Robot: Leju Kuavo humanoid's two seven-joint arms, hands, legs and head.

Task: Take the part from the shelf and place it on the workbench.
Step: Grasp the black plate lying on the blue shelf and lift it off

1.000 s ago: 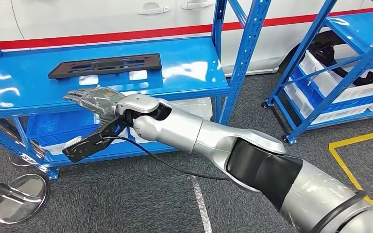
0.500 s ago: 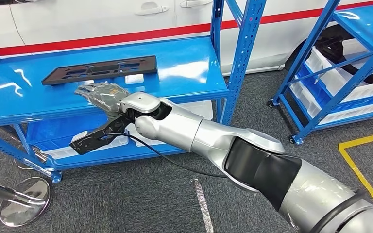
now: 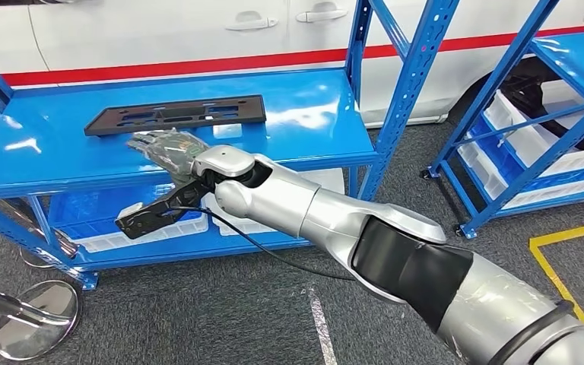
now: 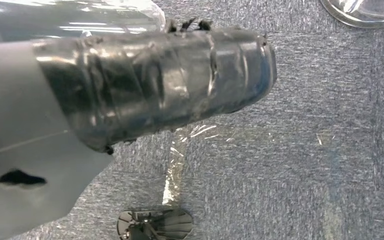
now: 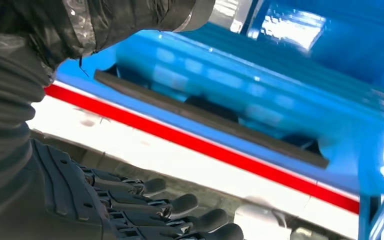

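Right robot hand (image 3: 166, 147), fingers spread and grasping nothing, hovers over the blue desk (image 3: 304, 114). Flat black part (image 3: 175, 115) lies at its 12 o'clock, just apart. Left robot hand's (image 4: 170, 80) state cannot be told.

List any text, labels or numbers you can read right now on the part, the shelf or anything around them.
No readable text, labels, numbers or signs in any view.
Black part: bare, slots only, no marking visible.
Blue shelf: glare patches, no labels.
White vehicle behind it: a red stripe, no lettering.
White bins on the rack to the right: no tags legible.
Right hand over the shelf: no print visible.
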